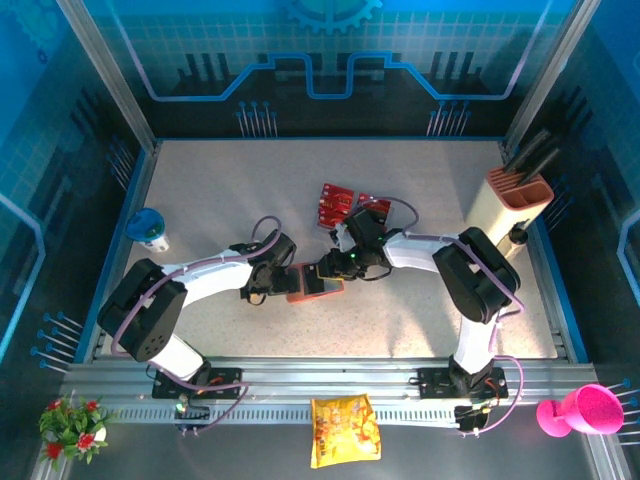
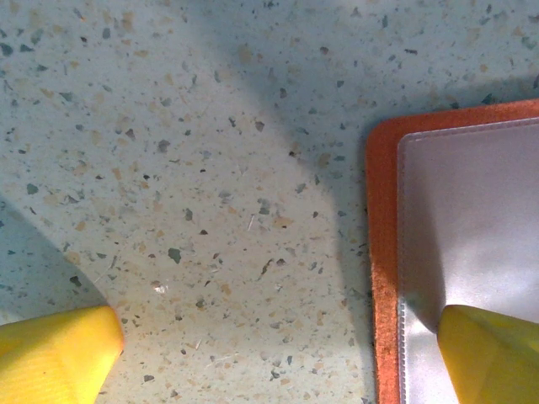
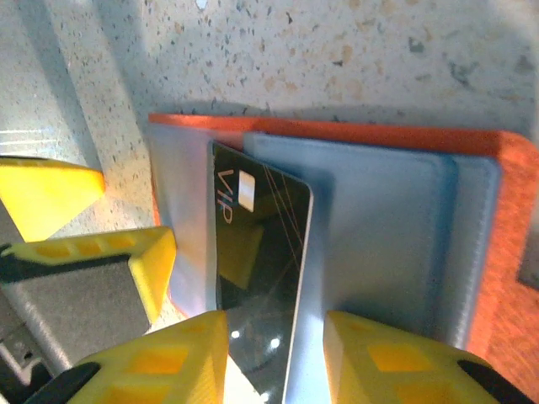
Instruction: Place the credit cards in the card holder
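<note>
Right hand point(image 3: 274, 341), grip unclear, flanks black VIP card point(image 3: 261, 240) lying crosswise over the orange card holder point(image 3: 505, 278).

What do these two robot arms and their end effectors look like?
The left arm and right arm are built alike: smooth white tubular links joined by chunky black joints, with thin lilac cables looping alongside. The left end effector and right end effector each carry two bright yellow wedge-shaped fingers; the right one's show moulded rectangular hollows.
</note>
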Controlling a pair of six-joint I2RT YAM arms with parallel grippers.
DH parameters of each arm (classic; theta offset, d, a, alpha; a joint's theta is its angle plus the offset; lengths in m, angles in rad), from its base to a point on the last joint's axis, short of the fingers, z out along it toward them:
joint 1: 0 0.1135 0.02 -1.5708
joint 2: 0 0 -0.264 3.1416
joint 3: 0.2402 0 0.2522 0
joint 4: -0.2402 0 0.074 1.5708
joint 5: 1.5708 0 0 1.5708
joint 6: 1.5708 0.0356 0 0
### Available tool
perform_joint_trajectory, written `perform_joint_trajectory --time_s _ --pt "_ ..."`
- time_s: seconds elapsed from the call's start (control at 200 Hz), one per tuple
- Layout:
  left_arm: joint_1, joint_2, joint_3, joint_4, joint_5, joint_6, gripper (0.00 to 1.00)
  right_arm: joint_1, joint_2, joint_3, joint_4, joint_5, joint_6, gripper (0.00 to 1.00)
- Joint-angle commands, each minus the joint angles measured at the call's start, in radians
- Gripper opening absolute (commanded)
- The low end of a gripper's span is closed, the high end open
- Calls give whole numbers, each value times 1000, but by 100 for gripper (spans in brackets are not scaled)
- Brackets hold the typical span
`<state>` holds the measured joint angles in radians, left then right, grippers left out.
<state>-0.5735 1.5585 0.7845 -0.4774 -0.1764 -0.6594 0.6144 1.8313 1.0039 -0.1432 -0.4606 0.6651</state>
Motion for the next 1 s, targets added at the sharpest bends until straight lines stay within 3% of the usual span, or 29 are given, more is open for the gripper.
perform_joint_trajectory --time_s 0.0,0.265,0.996 --pt "-1 66 -21 32 25 4 99 -5 -55 40 -128 45 -66 35" --pt "-2 74 -19 36 26 7 99 15 -8 103 -147 50 -76 19" --pt "-1 66 -20 46 29 9 99 120 175 238 -139 28 -24 14"
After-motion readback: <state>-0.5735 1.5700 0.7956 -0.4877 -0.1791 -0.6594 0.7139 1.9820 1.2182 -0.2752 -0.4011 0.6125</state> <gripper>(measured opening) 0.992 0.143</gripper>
